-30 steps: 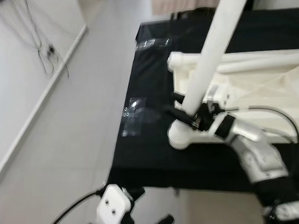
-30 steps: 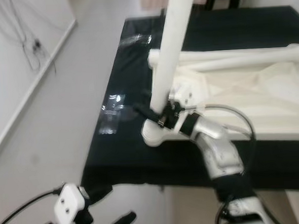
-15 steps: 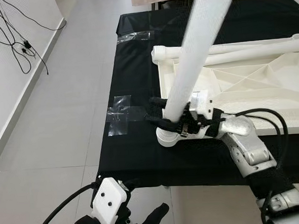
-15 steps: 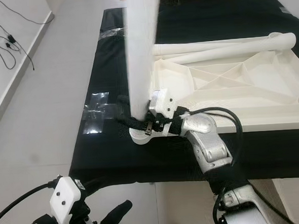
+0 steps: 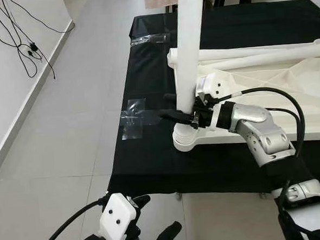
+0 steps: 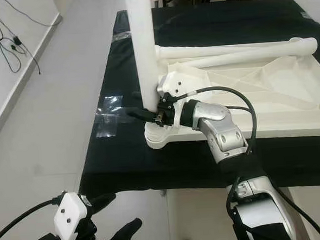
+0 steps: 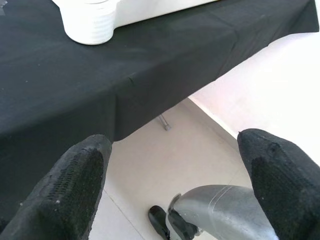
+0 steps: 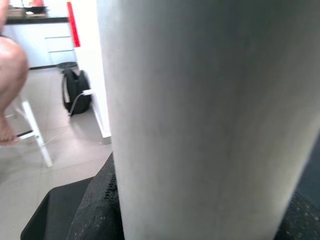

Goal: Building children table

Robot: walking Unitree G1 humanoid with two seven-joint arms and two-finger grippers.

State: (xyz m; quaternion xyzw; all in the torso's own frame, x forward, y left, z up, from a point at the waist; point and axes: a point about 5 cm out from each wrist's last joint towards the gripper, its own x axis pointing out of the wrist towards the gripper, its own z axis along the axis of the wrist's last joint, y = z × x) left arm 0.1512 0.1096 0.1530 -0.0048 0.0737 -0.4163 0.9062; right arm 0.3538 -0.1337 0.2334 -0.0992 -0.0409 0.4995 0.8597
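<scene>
The white children's tabletop (image 5: 266, 86) lay upside down on a work table covered with a black cloth (image 5: 151, 158), its ribbed underside facing up. At the near left corner of the tabletop a round white socket (image 5: 187, 141) stood at the edge, and a white table leg (image 5: 189, 47) rose upright from that socket, its top running out of frame. The right gripper (image 5: 177, 109) was at the lower part of this leg, just above the socket, its black fingers (image 5: 169, 116) clenched on either side of the leg; the right wrist view confirmed the leg (image 8: 200, 115) held close between the finger pads. A black cable (image 6: 240, 101) looped over the right forearm.

Two further white legs (image 6: 237, 52) lay lengthwise along the far edge of the upturned tabletop, side by side and touching it. Patches of clear tape (image 5: 134, 117) were stuck on the cloth to the left of the socket, with another strip (image 5: 149, 40) near the far corner.

The left gripper (image 7: 170, 185) hung just beyond the near table edge over the tiled floor (image 5: 57, 131), its two fingers (image 7: 75, 175) spread wide apart and holding nothing. Dark cables (image 5: 25, 46) trailed along the white wall at far left. In the right wrist view a person's bare leg (image 8: 10, 70) appeared beside a white stool leg.
</scene>
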